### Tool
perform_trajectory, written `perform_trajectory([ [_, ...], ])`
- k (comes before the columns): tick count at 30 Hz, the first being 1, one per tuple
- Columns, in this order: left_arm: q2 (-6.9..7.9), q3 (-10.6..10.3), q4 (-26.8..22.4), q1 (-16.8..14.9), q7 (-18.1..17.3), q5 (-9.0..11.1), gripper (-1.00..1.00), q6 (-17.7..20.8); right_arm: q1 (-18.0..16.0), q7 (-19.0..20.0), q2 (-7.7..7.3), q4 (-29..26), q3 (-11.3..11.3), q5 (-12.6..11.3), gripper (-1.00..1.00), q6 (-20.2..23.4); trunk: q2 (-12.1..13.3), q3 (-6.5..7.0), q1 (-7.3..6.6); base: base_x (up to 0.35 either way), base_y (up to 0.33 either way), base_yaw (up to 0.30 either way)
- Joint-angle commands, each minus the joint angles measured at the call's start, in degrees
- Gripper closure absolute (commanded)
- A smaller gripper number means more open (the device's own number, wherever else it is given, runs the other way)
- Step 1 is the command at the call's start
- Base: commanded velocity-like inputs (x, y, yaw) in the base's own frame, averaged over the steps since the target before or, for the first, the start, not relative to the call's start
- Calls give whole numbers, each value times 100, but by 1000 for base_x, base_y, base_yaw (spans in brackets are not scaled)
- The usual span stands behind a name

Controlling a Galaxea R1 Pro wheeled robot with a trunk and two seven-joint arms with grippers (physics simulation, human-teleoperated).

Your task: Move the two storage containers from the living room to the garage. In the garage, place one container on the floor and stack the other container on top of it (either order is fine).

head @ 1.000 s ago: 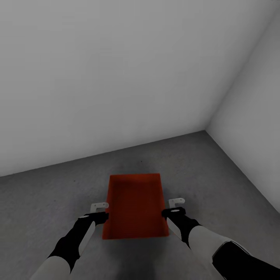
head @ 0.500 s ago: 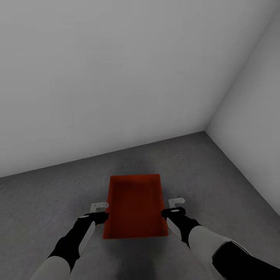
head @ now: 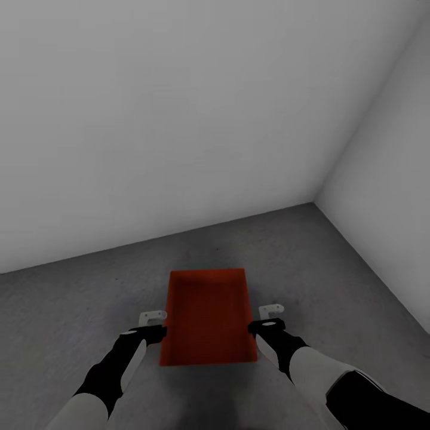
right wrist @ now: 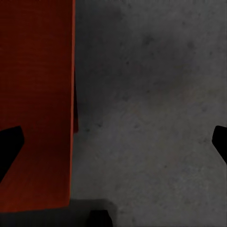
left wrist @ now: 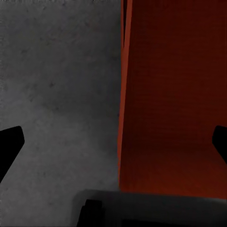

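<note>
We're in the garage, on the dark grey concrete floor point(head: 71, 310), with plain grey-white walls point(head: 179, 119) meeting in a corner off to the right. Nearest the camera, both black-and-white arms reach forward and down. The left gripper point(head: 156, 325) sits at the left long wall of the container point(head: 207, 315), and the right gripper point(head: 267, 318) at its right long wall. In both wrist views the gripper fingers are spread wide, one fingertip point(left wrist: 10, 142) over bare concrete and the other over the orange-red bin, straddling its wall with nothing pinched. The container lies open side up, between the two grippers, its far end pointing toward the back wall. Beyond it the mottled floor runs on to the wall.
</note>
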Motion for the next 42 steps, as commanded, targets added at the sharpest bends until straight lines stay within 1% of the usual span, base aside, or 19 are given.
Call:
perform_trajectory([
  [1, 4, -20, -10, -1, 51, 61, -100, 24, -2, -33, -1, -11, 48, -30, -100, 42, 38, 14, -22, 0, 0, 0],
  [21, -4, -20, -20, -1, 64, 61, -100, 24, -2, -33, -3, -11, 48, -30, -100, 42, 840, 373, -461, 0, 0, 0],
  [28, -19, -27, -20, -1, 293, 61, -100, 24, -2, -33, -5, -11, 48, -30, -100, 42, 1121, 499, -615, 0, 0, 0],
  [42, -14, -29, -11, -1, 335, 61, -100, 24, -1, -33, -5, -11, 48, -30, -100, 42, 1682, 750, -922, 0, 0, 0],
])
